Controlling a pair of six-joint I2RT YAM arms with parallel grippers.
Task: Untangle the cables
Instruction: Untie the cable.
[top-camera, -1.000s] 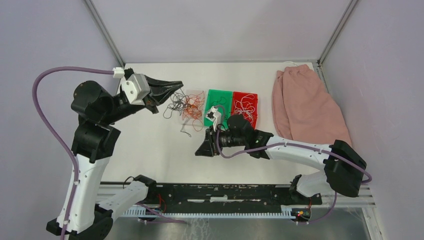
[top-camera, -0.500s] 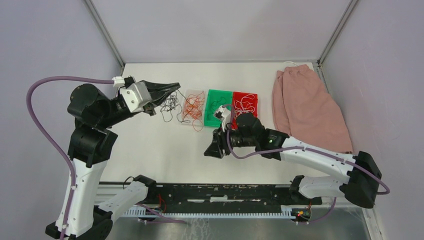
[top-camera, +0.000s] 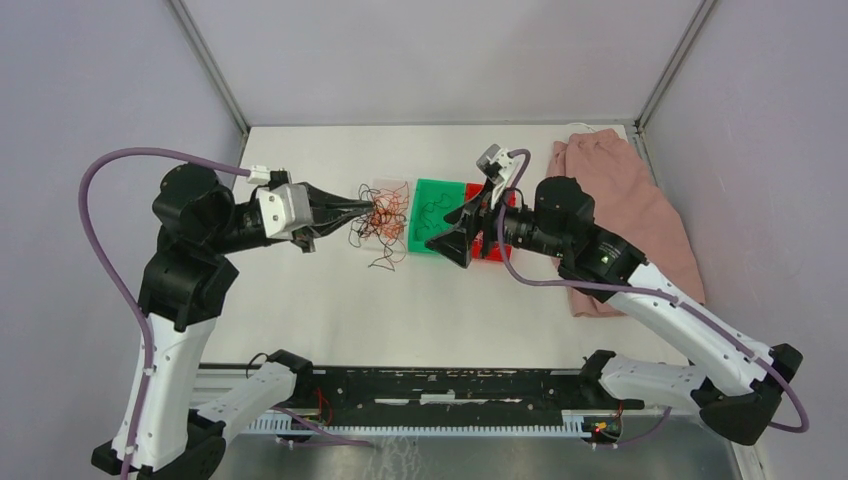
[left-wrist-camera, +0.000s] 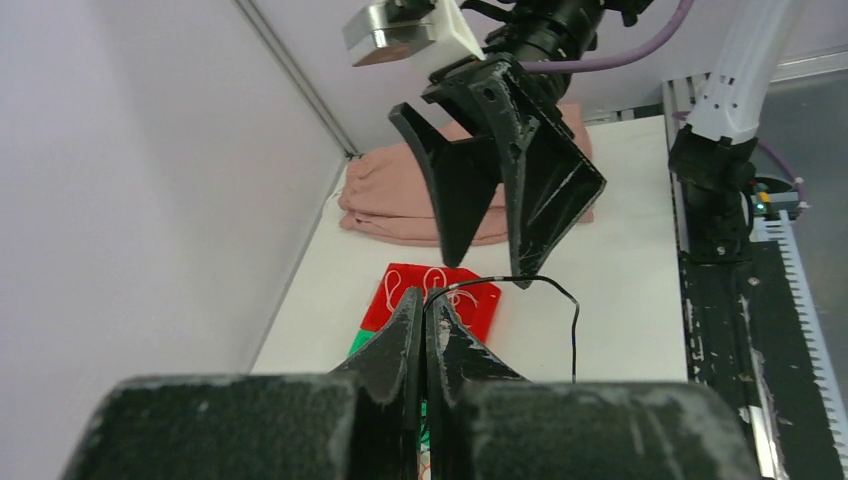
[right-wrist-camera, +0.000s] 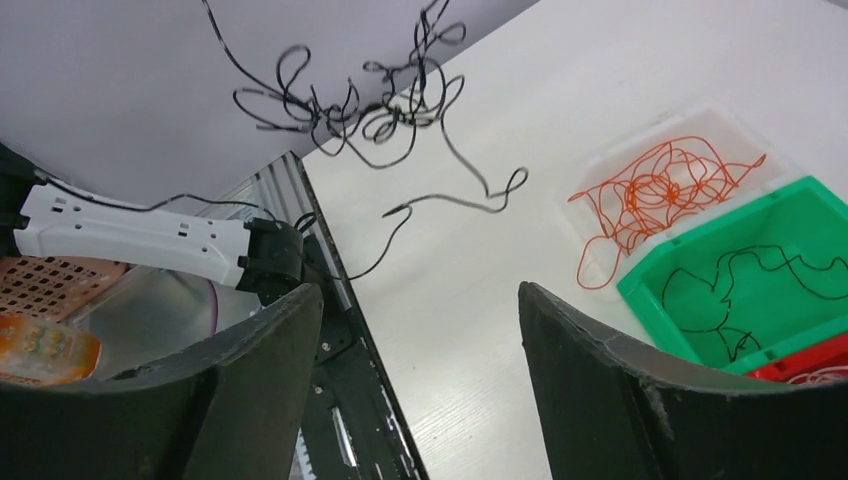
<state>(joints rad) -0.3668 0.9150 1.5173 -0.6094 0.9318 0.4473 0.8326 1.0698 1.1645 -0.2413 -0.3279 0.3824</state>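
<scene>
The cables are sorted in part. Orange cables (top-camera: 385, 212) (right-wrist-camera: 655, 190) lie in a clear tray (right-wrist-camera: 700, 125). One black cable (right-wrist-camera: 735, 290) lies in the green bin (top-camera: 430, 190), and white ones (left-wrist-camera: 437, 283) lie in the red bin (top-camera: 493, 192). A clump of black cables (right-wrist-camera: 370, 110) (top-camera: 368, 240) hangs in the air from my left gripper (top-camera: 372, 207) (left-wrist-camera: 425, 298), which is shut on a black strand (left-wrist-camera: 560, 295). My right gripper (top-camera: 447, 250) (left-wrist-camera: 488, 270) (right-wrist-camera: 420, 295) faces it from above the bins, open and empty.
A folded pink cloth (top-camera: 610, 215) lies at the back right by the right wall. The black rail (top-camera: 440, 385) runs along the table's near edge. The three containers stand in a row at the back middle.
My right arm rose from the table's front middle, swung back over the bins and opened its jaws. My left gripper moved slightly frontward and lower, carrying the black clump over the clear tray.
</scene>
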